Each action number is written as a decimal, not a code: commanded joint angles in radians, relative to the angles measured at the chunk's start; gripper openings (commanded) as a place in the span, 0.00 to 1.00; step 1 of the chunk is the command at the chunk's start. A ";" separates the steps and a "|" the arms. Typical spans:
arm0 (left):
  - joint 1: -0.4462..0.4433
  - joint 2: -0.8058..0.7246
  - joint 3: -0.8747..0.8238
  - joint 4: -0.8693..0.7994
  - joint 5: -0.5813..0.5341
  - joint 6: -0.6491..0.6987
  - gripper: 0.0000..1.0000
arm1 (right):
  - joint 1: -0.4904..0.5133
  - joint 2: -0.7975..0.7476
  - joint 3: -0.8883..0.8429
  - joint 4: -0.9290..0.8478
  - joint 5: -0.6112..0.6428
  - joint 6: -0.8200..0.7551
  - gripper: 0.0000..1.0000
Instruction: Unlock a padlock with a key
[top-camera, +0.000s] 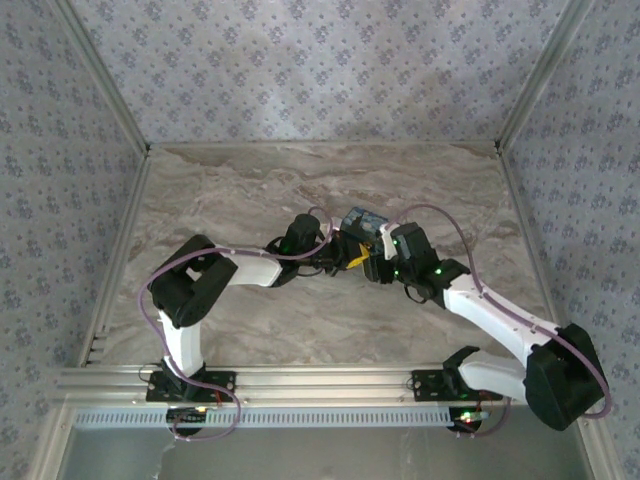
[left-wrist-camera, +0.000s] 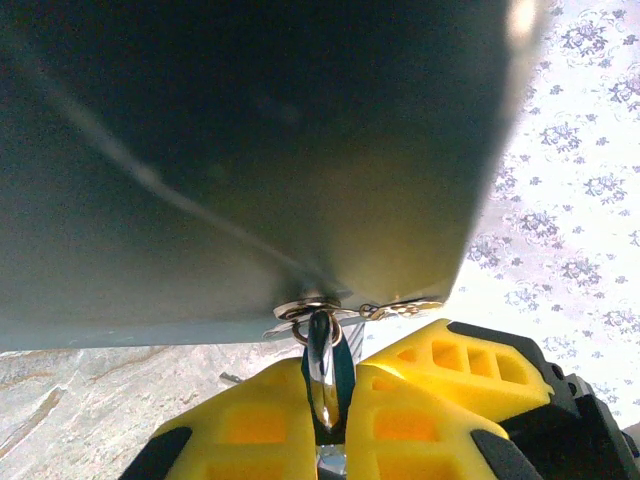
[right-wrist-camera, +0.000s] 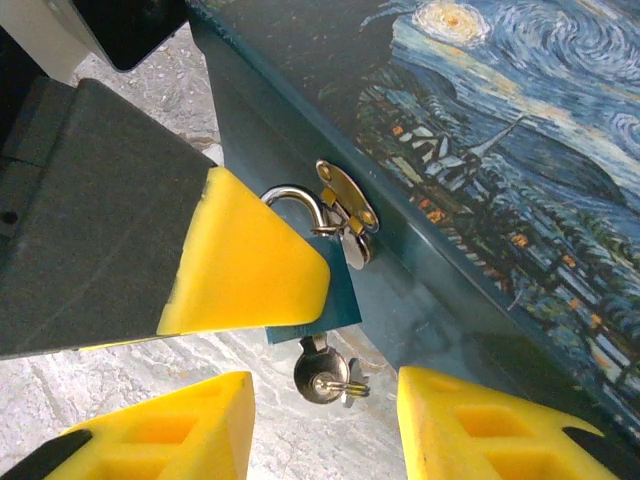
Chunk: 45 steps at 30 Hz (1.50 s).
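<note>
right gripper (right-wrist-camera: 325, 400) open | blue padlock (right-wrist-camera: 338, 295) hung on hasp (right-wrist-camera: 346, 206) | key (right-wrist-camera: 320, 378) seemingly inserted

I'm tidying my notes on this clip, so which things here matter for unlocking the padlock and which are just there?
In the job: padlock, key under it, hasp, painted box, left claw gripping the padlock, open right claw by the key.
Just there: marble table, patterned walls.

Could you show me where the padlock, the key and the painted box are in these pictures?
padlock (right-wrist-camera: 335, 303): right wrist view, on its blue body.
key (right-wrist-camera: 318, 378): right wrist view, on its round silver head.
painted box (right-wrist-camera: 480, 150): right wrist view, on its painted face.
</note>
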 joint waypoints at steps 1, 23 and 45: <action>0.005 -0.058 0.039 0.032 0.031 0.002 0.00 | 0.009 0.023 0.041 0.013 0.039 -0.030 0.43; 0.008 -0.053 0.038 0.048 0.052 -0.009 0.00 | 0.043 0.088 0.084 0.015 0.080 -0.062 0.28; 0.009 -0.038 0.025 0.071 0.058 -0.018 0.00 | 0.076 0.067 0.084 -0.002 0.143 -0.081 0.13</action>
